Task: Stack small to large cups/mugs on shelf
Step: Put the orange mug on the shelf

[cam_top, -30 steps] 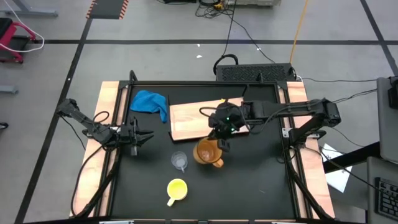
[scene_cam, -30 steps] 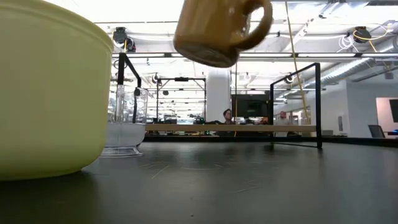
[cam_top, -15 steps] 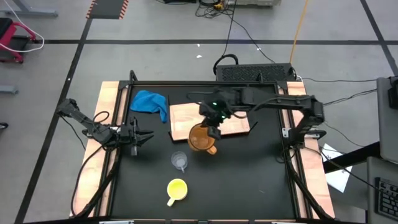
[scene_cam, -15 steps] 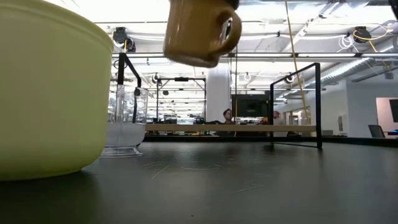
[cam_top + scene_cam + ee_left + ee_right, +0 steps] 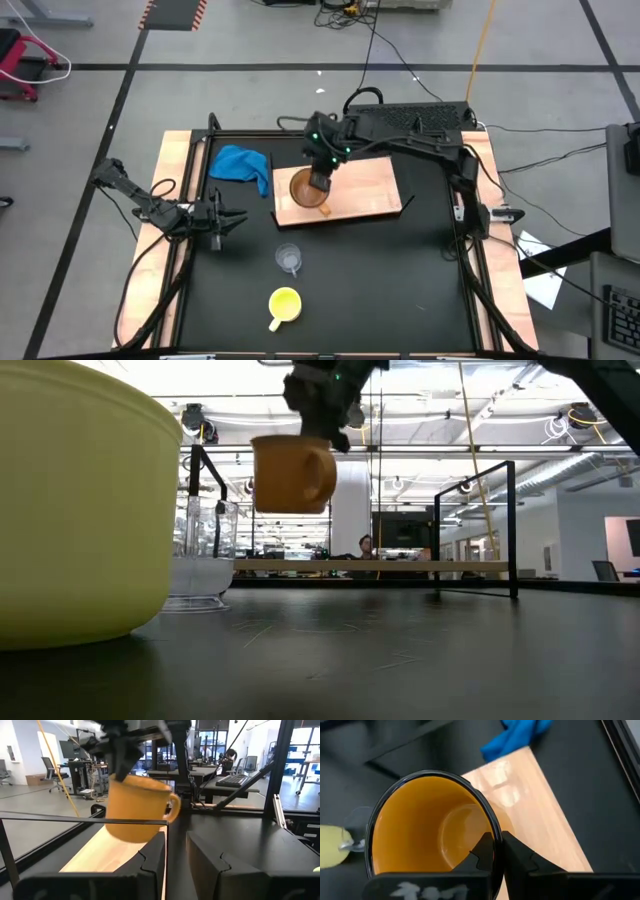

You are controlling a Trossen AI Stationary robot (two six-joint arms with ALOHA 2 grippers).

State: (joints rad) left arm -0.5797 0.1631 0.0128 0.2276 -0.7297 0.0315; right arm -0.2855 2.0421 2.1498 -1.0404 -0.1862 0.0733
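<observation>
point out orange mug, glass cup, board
orange mug (image 5: 305,188): high view, inside of its bowl.
glass cup (image 5: 289,259): high view, its open top.
board (image 5: 365,185): high view, bare wood right of the mug.

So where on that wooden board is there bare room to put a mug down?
The right tool holds the orange-brown mug over the shelf's left end, by the blue cloth. The rest of the board, toward the right rail, is bare.

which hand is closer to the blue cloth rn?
Left hand, open at the table's left side, below the blue cloth. Right hand holds the orange mug over the board, about as far.
</observation>
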